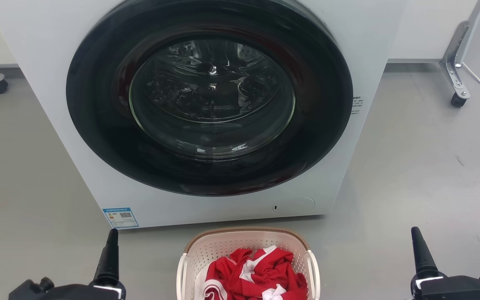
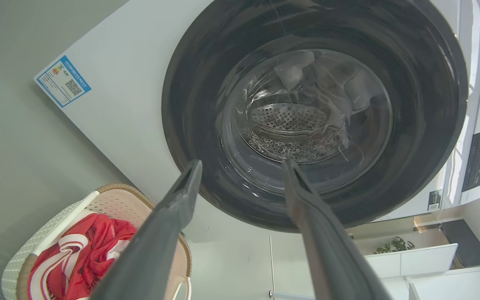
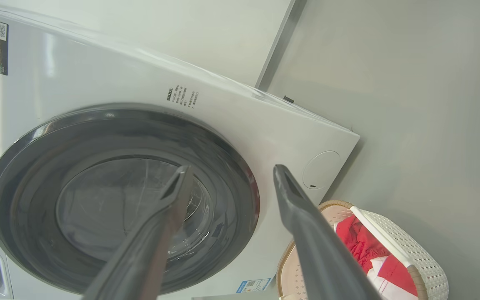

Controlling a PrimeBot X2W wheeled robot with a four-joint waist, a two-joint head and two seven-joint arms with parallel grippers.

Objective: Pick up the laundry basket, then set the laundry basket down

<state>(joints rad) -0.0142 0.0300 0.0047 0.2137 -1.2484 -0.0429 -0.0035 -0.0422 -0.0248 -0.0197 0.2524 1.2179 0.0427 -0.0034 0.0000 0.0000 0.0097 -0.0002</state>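
Cream perforated laundry basket (image 1: 223, 248), brown woven rim (image 1: 246, 229), red-and-white cloth (image 1: 261, 271), white washer (image 1: 173, 210), grey floor (image 1: 411, 166)

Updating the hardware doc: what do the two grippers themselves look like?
Left gripper and right gripper match: two long, dark grey fingers each, tapering to narrow tips with a hollowed inner face. From the head view, black bases carry a white strip by the finger root.

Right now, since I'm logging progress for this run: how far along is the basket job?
Done: nothing visible yet. The laundry basket sits on the floor in front of the washer, with a red and white garment inside.
In hand: nothing. The left gripper and right gripper are open, one on either side of the basket and not touching it.
Left: grasp its white handles, lift, then set it down.
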